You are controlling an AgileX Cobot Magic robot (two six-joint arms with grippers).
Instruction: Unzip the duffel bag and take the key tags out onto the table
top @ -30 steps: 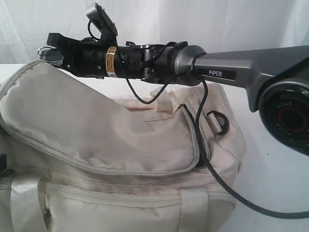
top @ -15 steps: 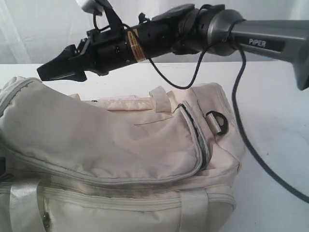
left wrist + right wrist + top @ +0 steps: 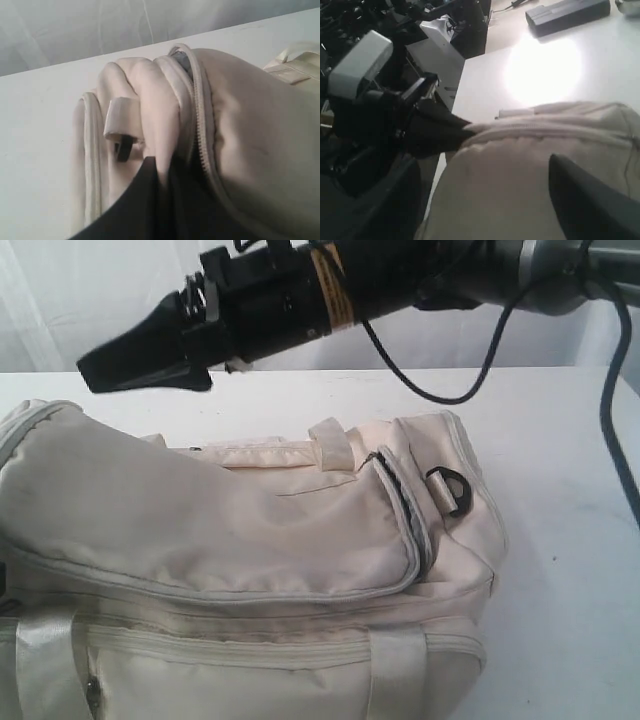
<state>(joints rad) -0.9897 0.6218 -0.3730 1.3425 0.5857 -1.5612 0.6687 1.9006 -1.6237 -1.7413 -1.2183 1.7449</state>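
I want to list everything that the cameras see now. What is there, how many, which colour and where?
duffel bag: one, cream-beige, on the table
table: one, white, under the bag
D-ring: one, black, on the bag's end
box: one, dark grey, on the white surface beyond the bag
curtain: one, white, behind the table
key tags: none in view
cable: one, black, hanging from the right arm
left claw: one, black, shut on the bag's edge
right claw: one, black, open, above the bag
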